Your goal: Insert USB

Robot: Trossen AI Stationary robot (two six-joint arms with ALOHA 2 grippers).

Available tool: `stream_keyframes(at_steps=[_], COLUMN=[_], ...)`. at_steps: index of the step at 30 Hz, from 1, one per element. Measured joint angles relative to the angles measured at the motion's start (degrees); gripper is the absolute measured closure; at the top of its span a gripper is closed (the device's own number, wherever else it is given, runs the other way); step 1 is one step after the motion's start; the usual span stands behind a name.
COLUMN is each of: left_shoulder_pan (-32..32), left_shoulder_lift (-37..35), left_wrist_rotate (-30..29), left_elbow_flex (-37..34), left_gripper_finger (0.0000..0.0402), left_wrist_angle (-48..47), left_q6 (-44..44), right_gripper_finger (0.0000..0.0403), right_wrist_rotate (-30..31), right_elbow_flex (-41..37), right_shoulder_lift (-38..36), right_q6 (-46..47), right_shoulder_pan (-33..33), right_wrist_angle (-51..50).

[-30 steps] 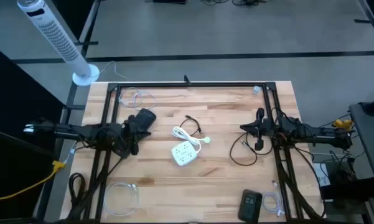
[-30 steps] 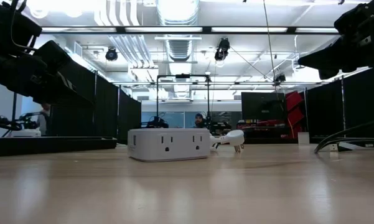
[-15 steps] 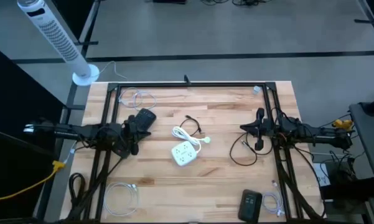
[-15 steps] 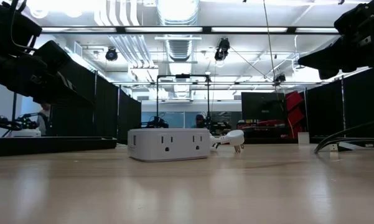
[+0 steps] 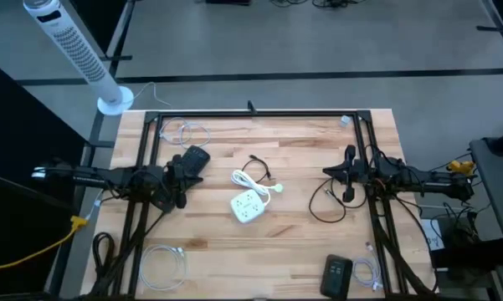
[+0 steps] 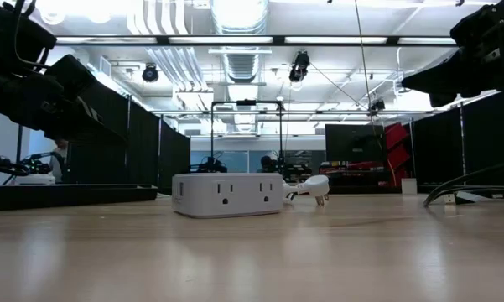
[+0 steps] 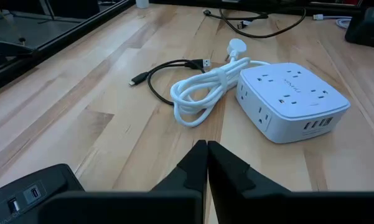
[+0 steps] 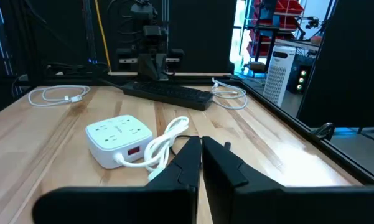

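A white power strip (image 5: pixel 248 206) lies flat near the table's middle, with its USB ports (image 7: pixel 317 126) on one side. Its white cord (image 7: pixel 202 93) lies bundled beside it, and the plug (image 6: pixel 316 188) rests on the wood. A black USB cable (image 5: pixel 253 170) lies in a loose loop just beyond it, both ends (image 7: pixel 205 63) on the table. My left gripper (image 5: pixel 187 178) hovers shut at the table's left and points toward the strip. My right gripper (image 5: pixel 326 172) hovers shut at the right. Neither gripper touches anything.
A black power strip (image 5: pixel 194 156) lies by my left gripper. A black cable loop (image 5: pixel 326 205) lies under my right gripper. White cables lie at the far left (image 5: pixel 184 131), near left (image 5: pixel 163 261) and near right (image 5: pixel 366 272). A black device (image 5: pixel 337 274) sits at the near edge.
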Motion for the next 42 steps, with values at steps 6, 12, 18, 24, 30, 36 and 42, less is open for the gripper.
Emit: stream_keyframes(at_steps=[6, 12, 18, 24, 30, 36, 42], left_shoulder_pan=[0.0, 0.0, 0.0, 0.0, 0.0, 0.0, 0.0], left_shoulder_lift=[0.0, 0.0, 0.0, 0.0, 0.0, 0.0, 0.0], left_wrist_rotate=[0.0, 0.0, 0.0, 0.0, 0.0, 0.0, 0.0], left_elbow_flex=[0.0, 0.0, 0.0, 0.0, 0.0, 0.0, 0.0], left_gripper_finger=[0.0402, 0.0402, 0.0402, 0.0402, 0.0402, 0.0402, 0.0402], left_wrist_angle=[0.0, 0.0, 0.0, 0.0, 0.0, 0.0, 0.0], left_q6=[0.0, 0.0, 0.0, 0.0, 0.0, 0.0, 0.0], right_gripper_finger=[0.0403, 0.0403, 0.0403, 0.0403, 0.0403, 0.0403, 0.0403], right_wrist_rotate=[0.0, 0.0, 0.0, 0.0, 0.0, 0.0, 0.0], right_elbow_flex=[0.0, 0.0, 0.0, 0.0, 0.0, 0.0, 0.0], right_shoulder_lift=[0.0, 0.0, 0.0, 0.0, 0.0, 0.0, 0.0], right_q6=[0.0, 0.0, 0.0, 0.0, 0.0, 0.0, -12.4], right_shoulder_pan=[0.0, 0.0, 0.0, 0.0, 0.0, 0.0, 0.0], right_wrist_angle=[0.0, 0.0, 0.0, 0.0, 0.0, 0.0, 0.0])
